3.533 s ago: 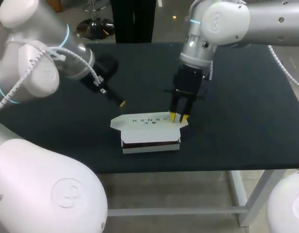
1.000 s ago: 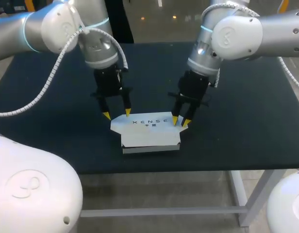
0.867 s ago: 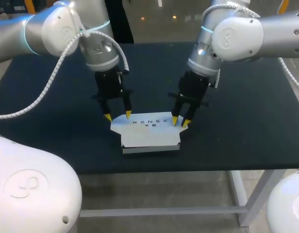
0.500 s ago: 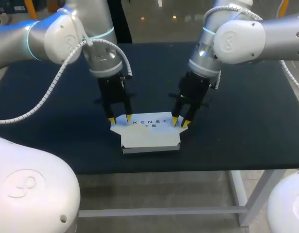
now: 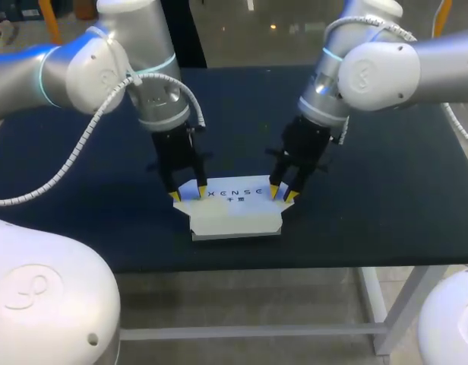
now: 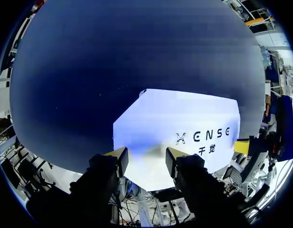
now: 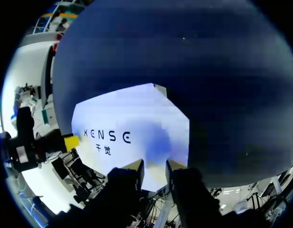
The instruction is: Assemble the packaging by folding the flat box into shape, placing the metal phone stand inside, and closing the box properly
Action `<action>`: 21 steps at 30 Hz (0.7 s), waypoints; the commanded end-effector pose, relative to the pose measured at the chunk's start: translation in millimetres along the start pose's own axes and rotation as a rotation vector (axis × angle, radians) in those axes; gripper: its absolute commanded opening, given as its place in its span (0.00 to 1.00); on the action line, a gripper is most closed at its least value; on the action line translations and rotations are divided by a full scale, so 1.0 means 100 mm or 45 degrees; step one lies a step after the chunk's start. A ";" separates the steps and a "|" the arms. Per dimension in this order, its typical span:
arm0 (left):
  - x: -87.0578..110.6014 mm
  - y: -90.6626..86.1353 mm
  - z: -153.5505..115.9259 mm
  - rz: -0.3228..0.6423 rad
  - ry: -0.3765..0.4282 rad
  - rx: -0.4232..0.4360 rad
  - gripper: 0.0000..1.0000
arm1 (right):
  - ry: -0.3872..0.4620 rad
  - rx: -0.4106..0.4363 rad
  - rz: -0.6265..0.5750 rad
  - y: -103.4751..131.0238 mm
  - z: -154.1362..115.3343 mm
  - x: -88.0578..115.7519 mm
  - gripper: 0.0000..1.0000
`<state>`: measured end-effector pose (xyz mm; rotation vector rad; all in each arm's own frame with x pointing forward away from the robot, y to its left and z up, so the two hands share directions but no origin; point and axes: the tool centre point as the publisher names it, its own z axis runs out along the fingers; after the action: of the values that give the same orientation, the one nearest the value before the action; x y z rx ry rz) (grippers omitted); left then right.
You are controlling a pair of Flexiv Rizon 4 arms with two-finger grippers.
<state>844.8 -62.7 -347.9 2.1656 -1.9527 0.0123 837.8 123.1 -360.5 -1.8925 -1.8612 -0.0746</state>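
A white box [image 5: 235,218] lies near the table's front edge, its printed lid [image 5: 232,194] facing up. My left gripper [image 5: 188,193] points down at the lid's left end; in the left wrist view the left gripper [image 6: 145,161] stands open with the white lid [image 6: 184,118] showing between its fingers. At the lid's right end is my right gripper [image 5: 281,194]. In its wrist view the right gripper [image 7: 153,169] has its fingers a small gap apart over the lid [image 7: 132,118], open. The phone stand is not in view.
The dark table [image 5: 386,175] stretches bare behind and to both sides of the box. Its front edge [image 5: 241,268] runs just below the box.
My left arm has swung in from the far left and lowered its gripper onto the lid's left end, fingers narrowing to about half open. The right gripper has stayed at the right end.
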 end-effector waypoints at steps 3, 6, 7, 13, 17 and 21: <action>0.00 0.04 0.04 -0.005 -0.003 0.022 0.58 | 0.021 -0.037 0.001 -0.01 0.03 -0.04 0.35; 0.00 0.05 0.06 -0.006 -0.006 0.030 0.56 | 0.024 -0.054 0.003 -0.01 0.04 -0.04 0.35; 0.01 0.05 0.07 -0.005 -0.009 0.031 0.57 | 0.024 -0.056 0.002 0.00 0.04 -0.05 0.35; 0.03 0.08 0.09 -0.003 -0.023 0.044 0.57 | 0.004 -0.088 0.009 0.02 0.07 -0.05 0.35; 0.04 0.09 0.10 -0.001 -0.027 0.048 0.58 | 0.017 -0.112 -0.008 0.03 0.08 -0.06 0.35; 0.04 0.08 0.12 0.004 -0.029 0.050 0.59 | 0.026 -0.128 -0.021 0.03 0.11 -0.06 0.35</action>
<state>836.2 -68.0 -356.5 2.1918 -1.9817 0.0272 841.1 122.4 -370.6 -1.9334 -1.8900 -0.1782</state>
